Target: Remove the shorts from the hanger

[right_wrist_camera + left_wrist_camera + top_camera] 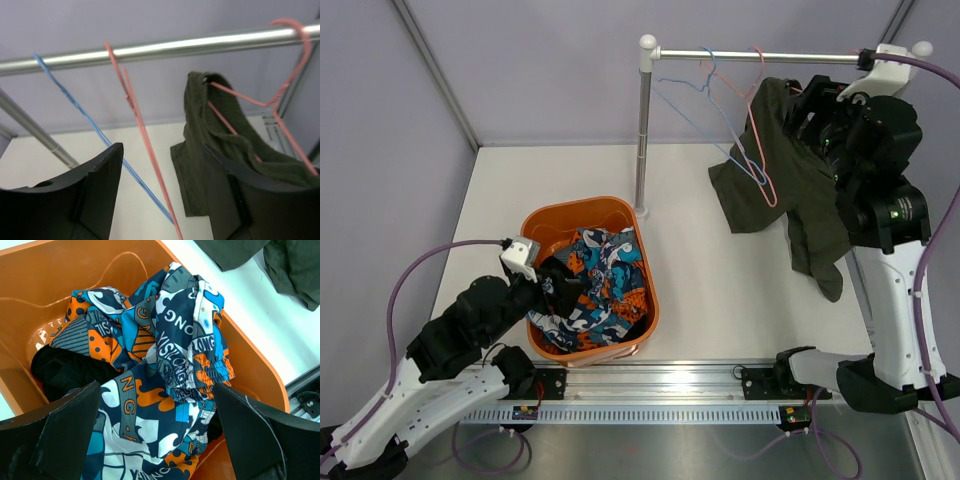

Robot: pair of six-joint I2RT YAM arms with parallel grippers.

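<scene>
Right gripper (161, 150) is up by the rail (760, 55), at about 2 o'clock in my overhead view. Its fingers are spread apart and clamp nothing. Through the gap I see a blue hanger (75, 103) and a bare pink wire (137, 125), both hooked over the rail.

The dark green shorts (210, 130) hang on a pink hanger (240, 95) at 3 o'clock of that gap, just beside the right-hand finger; I cannot tell whether cloth and finger touch. From above, the shorts drape down toward the table (720, 290).

At 8 o'clock the left gripper (156, 387) hovers with its fingers wide apart over the orange basket (545, 215), just above the patterned clothes (190, 340) piled inside, holding none of them.
</scene>
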